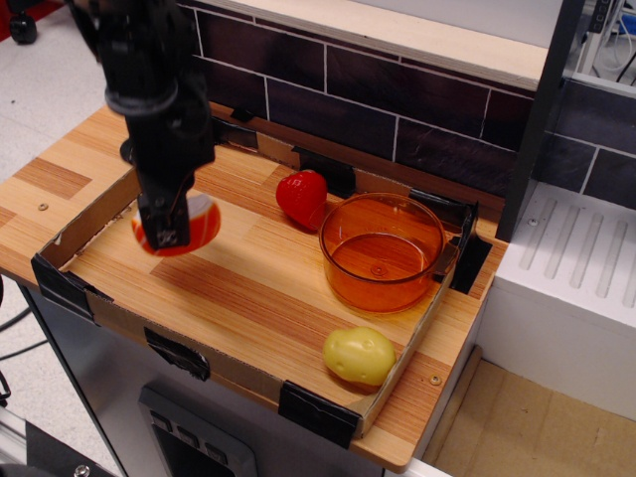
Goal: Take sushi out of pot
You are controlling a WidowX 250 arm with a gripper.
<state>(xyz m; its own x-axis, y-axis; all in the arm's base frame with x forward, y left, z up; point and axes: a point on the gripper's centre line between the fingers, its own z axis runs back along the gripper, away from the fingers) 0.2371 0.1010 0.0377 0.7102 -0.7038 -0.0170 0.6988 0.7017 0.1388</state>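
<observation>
My black gripper is shut on the sushi, an orange-red wedge with a white top. It hangs low over the left part of the wooden tray, just inside the tray's left cardboard wall. The pot, a round translucent orange bowl, stands at the right of the tray with nothing in it, well away from the gripper. My arm hides part of the sushi.
A red strawberry lies just left of the pot near the back wall. A yellow potato lies at the tray's front right corner. A dark brick wall stands behind and a white rack to the right.
</observation>
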